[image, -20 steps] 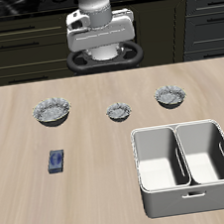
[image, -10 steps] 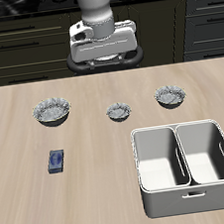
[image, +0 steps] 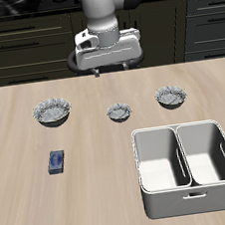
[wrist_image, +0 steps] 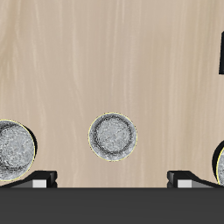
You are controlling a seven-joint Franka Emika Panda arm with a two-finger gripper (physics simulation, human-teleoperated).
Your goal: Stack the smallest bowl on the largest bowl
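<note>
Three grey-white bowls with round rims stand in a row across the table. The smallest bowl (image: 119, 111) (wrist_image: 113, 136) is the middle one, grey-white inside. The largest bowl (image: 51, 112) stands at one end of the row, and only its edge (wrist_image: 219, 163) shows in the wrist view. The medium bowl (image: 170, 97) (wrist_image: 10, 150) is at the other end. My gripper (image: 112, 68) (wrist_image: 112, 179) hangs open and empty over the back of the table, behind and above the smallest bowl. Its fingertips (wrist_image: 39, 179) stand wide apart.
A white caddy with two compartments (image: 183, 133) stands near the table's front edge, in front of the medium bowl. A small blue-black box (image: 58, 162) (wrist_image: 220, 52) lies in front of the largest bowl. Dark cabinets run behind the table.
My gripper has come down and forward toward the row of bowls while turning a little. It stays open. The bowls have not moved.
</note>
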